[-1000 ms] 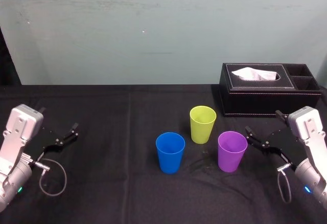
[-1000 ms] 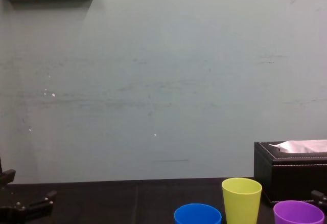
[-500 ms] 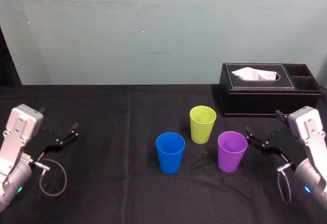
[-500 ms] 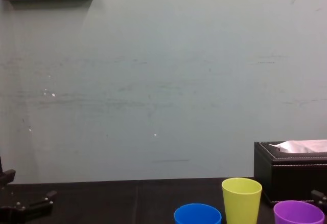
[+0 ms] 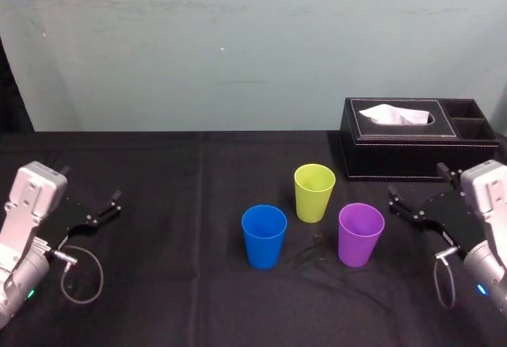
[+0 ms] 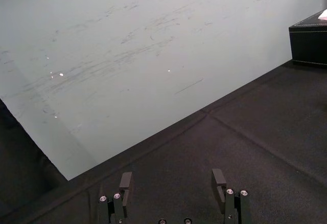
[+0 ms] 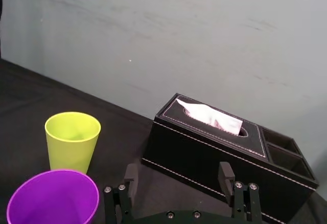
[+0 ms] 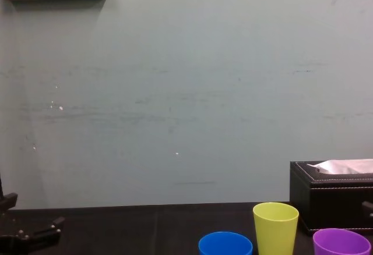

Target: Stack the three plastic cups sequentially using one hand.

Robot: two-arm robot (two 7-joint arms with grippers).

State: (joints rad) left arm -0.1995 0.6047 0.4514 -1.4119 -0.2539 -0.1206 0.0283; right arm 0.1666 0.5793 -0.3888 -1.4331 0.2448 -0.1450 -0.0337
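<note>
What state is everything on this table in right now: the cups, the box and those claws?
Blue plastic cup: upright, empty, standing alone.
Yellow-green plastic cup: upright, empty, unstacked.
Purple plastic cup: upright, empty, unstacked.
Black tissue box: white tissue poking from its top slot.
Left gripper: open, holding nothing, parked at the far left.
Right gripper: open, holding nothing, beside the purple cup, not touching it.

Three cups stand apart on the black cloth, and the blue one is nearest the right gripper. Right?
No. The head view shows the purple cup nearest the right gripper; the blue cup is farthest from it. The rest holds.
</note>
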